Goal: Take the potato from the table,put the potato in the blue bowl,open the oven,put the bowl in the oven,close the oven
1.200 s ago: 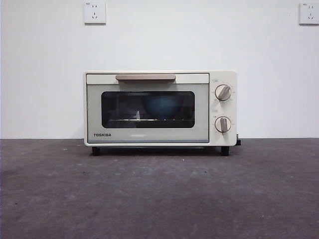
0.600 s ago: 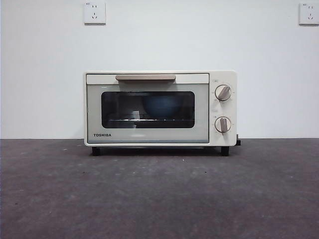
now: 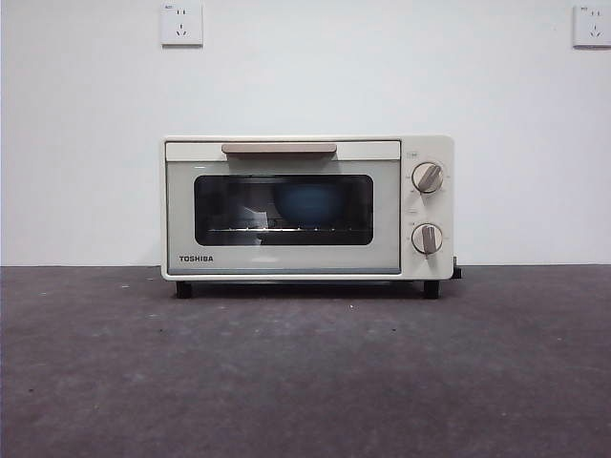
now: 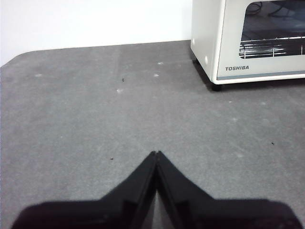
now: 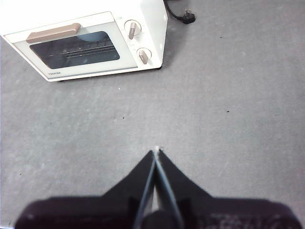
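The cream-white oven stands on the table with its dark glass door closed. Through the glass the blue bowl rests on the wire rack inside. The potato is hidden. In the left wrist view my left gripper is shut and empty above bare table, well short of the oven. My right gripper is also shut and empty, held back from the oven. Neither arm shows in the front view.
A black power plug and its cable lie on the table behind the oven. Two white wall sockets sit high on the wall. The table's rounded far corner appears in the left wrist view.
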Controlling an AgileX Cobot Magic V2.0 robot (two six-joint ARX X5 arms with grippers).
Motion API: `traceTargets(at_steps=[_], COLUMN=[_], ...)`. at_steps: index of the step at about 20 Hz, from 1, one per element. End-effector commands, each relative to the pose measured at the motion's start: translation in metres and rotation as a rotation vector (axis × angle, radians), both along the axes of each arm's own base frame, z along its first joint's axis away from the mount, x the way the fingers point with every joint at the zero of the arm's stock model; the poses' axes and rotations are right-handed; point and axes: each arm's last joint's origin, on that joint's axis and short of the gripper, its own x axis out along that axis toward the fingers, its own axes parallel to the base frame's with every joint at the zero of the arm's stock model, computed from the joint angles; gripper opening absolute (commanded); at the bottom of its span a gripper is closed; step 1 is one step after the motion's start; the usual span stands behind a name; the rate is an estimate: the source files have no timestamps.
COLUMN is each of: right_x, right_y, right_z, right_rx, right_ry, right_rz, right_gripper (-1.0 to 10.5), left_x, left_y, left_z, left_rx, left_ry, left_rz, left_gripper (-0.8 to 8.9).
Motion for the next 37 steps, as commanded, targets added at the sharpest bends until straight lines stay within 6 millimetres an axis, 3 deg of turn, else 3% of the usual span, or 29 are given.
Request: traceTargets(at_steps=[1, 5, 8, 11, 15, 22, 26, 30, 37], right_x=[0.0, -0.005, 0.0, 0.01, 0.036, 0.077, 0.087, 0.09, 0.085], right_y=[-0.001, -0.008, -0.003, 0.006, 0.01, 0.008, 0.01, 0.008, 0.001], right_z=[-0.003, -0.006, -0.013, -0.04, -0.085, -0.15, -0.181, -0.212, -0.224], right_rx=[-0.078, -0.224, -0.253, -0.279, -0.303, -0.205, -0.217, -0.197, -0.268], right_ry=[-0.003, -0.064, -0.249, -0.467, -0.577, -0.654, -0.655, -0.567, -0.433], right_rz=[0.005, -0.157, -0.278, -0.148, -0.079, -0.136, -0.053, -0.122, -0.285], right_gripper=[0.0, 0.0, 0.0, 0.0, 0.0, 0.0, 0.0, 0.0, 0.0], left_x=[0.001, 0.001, 0.002, 0.001, 0.001, 0.001, 0.001, 0.001, 0.002], left_y=[0.0, 0.0, 0.0, 0.0, 0.0, 0.0, 0.0, 0.0, 0.0], left_z=[-0.003, -0.004, -0.004, -0.004, -0.004, -0.004, -0.004, -0.004, -0.004], left_rx=[0.012, 0.012, 0.012, 0.012, 0.012, 0.012, 0.012, 0.012, 0.012], left_ry=[0.012, 0.026, 0.027, 0.028, 0.028, 0.027, 0.027, 0.027, 0.028], left_rz=[-0.009, -0.009, -0.009, -0.009, -0.009, -0.009, -0.009, -0.009, -0.009], left_gripper=[-0.04, -0.04, -0.04, -0.04, -0.04, -0.04, -0.04, -0.04, -0.04])
